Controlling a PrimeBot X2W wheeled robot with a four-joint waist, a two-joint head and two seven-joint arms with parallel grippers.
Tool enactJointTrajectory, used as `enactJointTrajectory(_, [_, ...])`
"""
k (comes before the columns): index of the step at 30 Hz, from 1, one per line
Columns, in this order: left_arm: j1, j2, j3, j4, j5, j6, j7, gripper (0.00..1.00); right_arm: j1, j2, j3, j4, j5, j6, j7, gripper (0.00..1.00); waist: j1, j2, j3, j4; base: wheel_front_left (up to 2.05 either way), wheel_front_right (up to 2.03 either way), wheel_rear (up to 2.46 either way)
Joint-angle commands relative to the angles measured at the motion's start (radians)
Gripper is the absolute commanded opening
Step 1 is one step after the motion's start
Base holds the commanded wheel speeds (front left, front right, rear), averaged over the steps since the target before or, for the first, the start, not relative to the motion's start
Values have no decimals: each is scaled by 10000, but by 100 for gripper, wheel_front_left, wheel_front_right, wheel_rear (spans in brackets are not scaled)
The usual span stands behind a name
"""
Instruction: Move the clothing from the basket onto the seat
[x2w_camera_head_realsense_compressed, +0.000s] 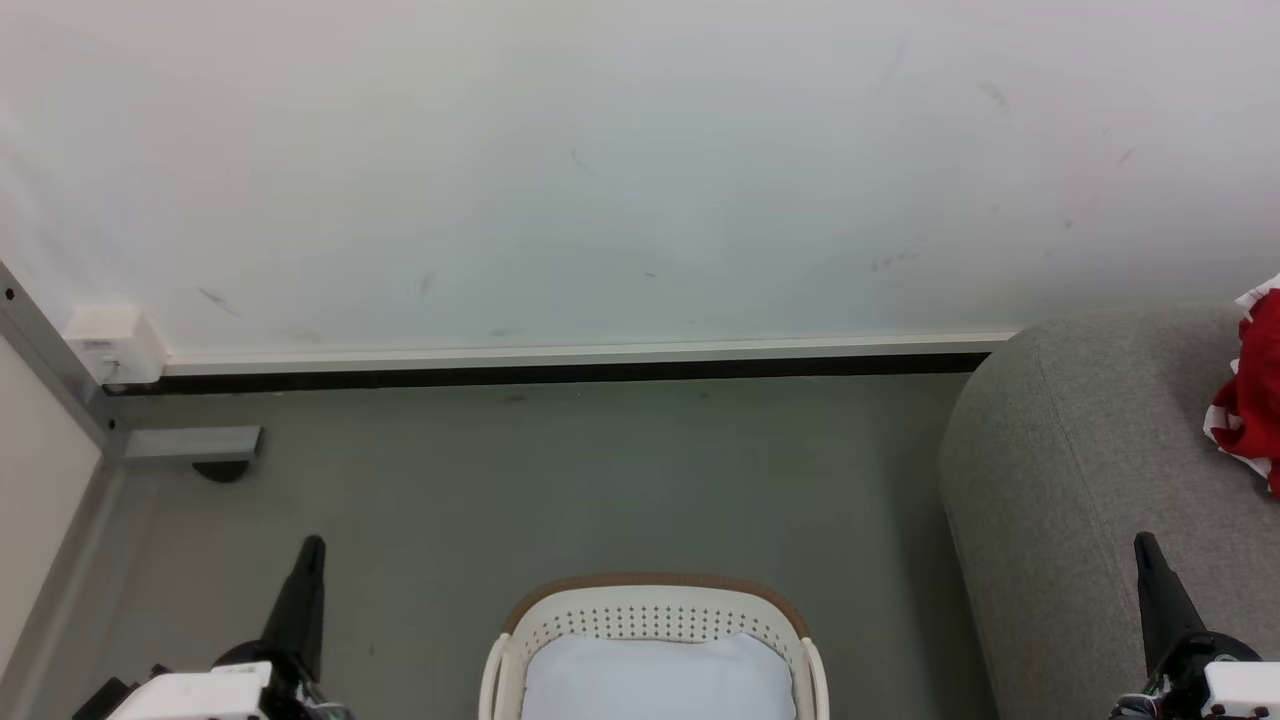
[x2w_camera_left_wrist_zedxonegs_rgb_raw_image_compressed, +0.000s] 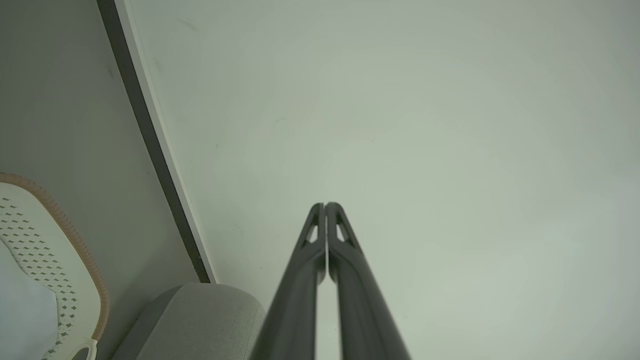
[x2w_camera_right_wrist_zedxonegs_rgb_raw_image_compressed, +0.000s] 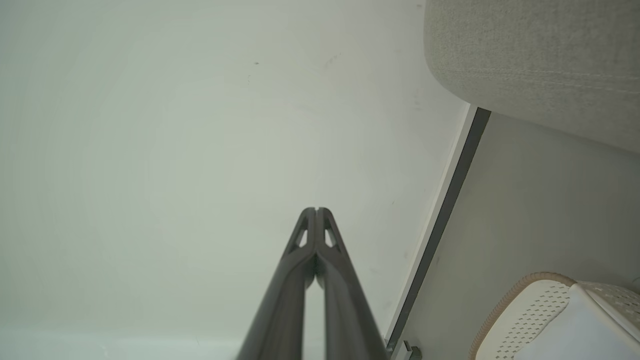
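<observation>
Clothing (x2w_camera_head_realsense_compressed: 1252, 395) is in neither grip: my left fingers (x2w_camera_left_wrist_zedxonegs_rgb_raw_image_compressed: 325, 209) and right fingers (x2w_camera_right_wrist_zedxonegs_rgb_raw_image_compressed: 316, 214) are pressed together, empty, aimed at the wall (x2w_camera_head_realsense_compressed: 640, 180). The basket (x2w_camera_head_realsense_compressed: 655, 605) between them shows pale lining (x2w_camera_head_realsense_compressed: 655, 680); the red heap lies on the seat (x2w_camera_head_realsense_compressed: 1080, 450). Likely finished.

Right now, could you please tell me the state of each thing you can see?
left pincer: shut, empty.
right pincer: shut, empty.
basket: upright on the floor, pale lining cloth inside.
clothing: crumpled, lying on the seat.
</observation>
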Motion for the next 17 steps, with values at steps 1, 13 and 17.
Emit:
enactJointTrajectory(1, [-86, 13, 32, 6, -134, -20, 26, 0, -121, -74, -34, -53, 19, -21, 36, 0, 0, 0, 0, 0, 0, 0, 0])
enactJointTrajectory(13, [-86, 11, 36, 6, -127, -20, 33, 0, -121, -74, -33, -52, 20, -21, 36, 0, 0, 0, 0, 0, 0, 0, 0])
enactJointTrajectory(17, [-86, 9, 38, 5, -125, -20, 35, 0, -121, -74, -33, -52, 20, -21, 36, 0, 0, 0, 0, 0, 0, 0, 0])
